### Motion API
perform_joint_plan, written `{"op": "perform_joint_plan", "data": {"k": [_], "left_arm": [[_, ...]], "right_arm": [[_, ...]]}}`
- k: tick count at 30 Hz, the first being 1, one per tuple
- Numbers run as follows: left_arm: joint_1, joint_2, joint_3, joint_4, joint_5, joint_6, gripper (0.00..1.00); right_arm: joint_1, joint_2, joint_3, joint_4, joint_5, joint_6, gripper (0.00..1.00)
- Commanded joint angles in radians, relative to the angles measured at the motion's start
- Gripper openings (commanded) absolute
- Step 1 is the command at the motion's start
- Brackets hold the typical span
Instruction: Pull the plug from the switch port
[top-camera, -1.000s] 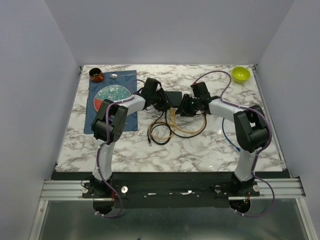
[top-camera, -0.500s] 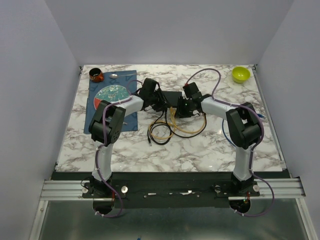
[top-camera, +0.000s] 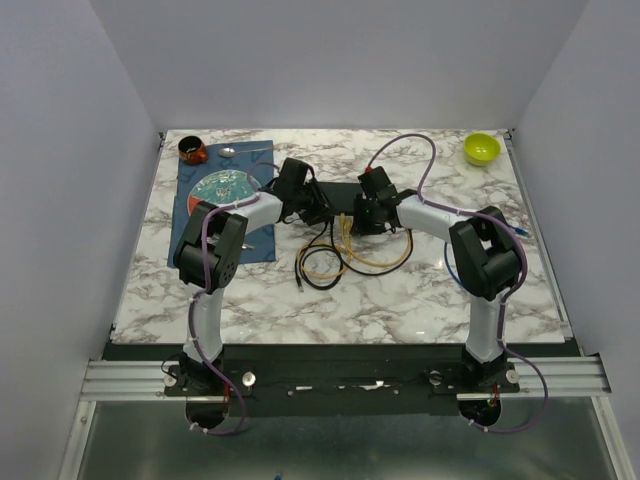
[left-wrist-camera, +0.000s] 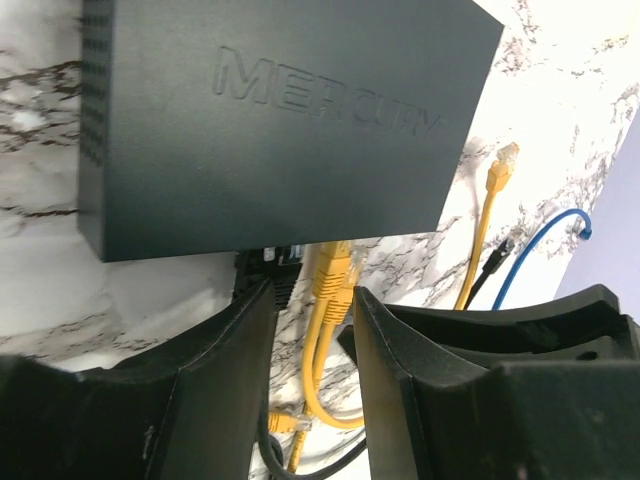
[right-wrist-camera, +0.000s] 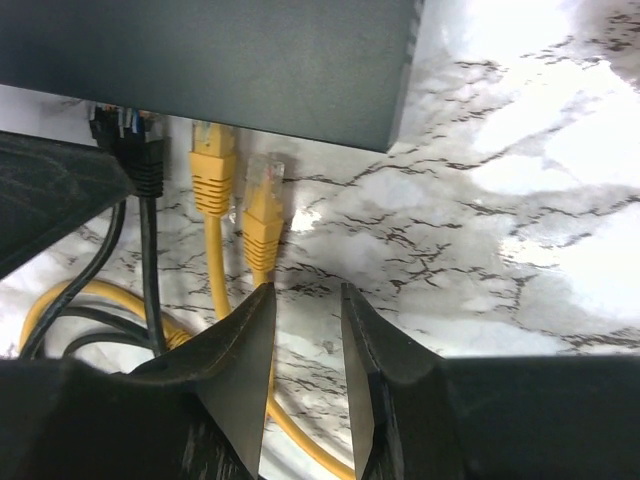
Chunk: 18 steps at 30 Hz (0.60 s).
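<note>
Yellow plug lies just off the switch sockets; we note right gripper part-open just behind it, gripping nothing, left gripper half-open beside neighbouring plugs, holding nothing.

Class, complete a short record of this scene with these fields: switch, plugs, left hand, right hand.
switch: black box marked MERCURY, flat on the marble table
black plug: at the switch's socket edge
first yellow plug: beside the black plug, at that edge too
loose yellow plug: lying clear of the switch
left hand: open beside the black plug
right hand: open, just behind the loose yellow plug
</note>
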Motion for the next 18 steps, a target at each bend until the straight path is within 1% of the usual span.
{"op": "perform_joint_plan", "data": {"k": [1, 11, 18], "left_arm": [[0.009, -0.048, -0.022, -0.005, -0.011, -0.003, 0.51], [0.013, -0.059, -0.056, 0.018, -0.005, -0.011, 0.51], [0.021, -0.069, -0.067, 0.021, -0.005, -0.011, 0.51]], "right_arm": [[0.004, -0.035, 0.003, -0.035, 0.076, -0.024, 0.41], [0.032, -0.050, 0.044, -0.038, 0.097, -0.024, 0.41], [0.050, -0.044, 0.098, -0.047, 0.108, -0.032, 0.45]]}}
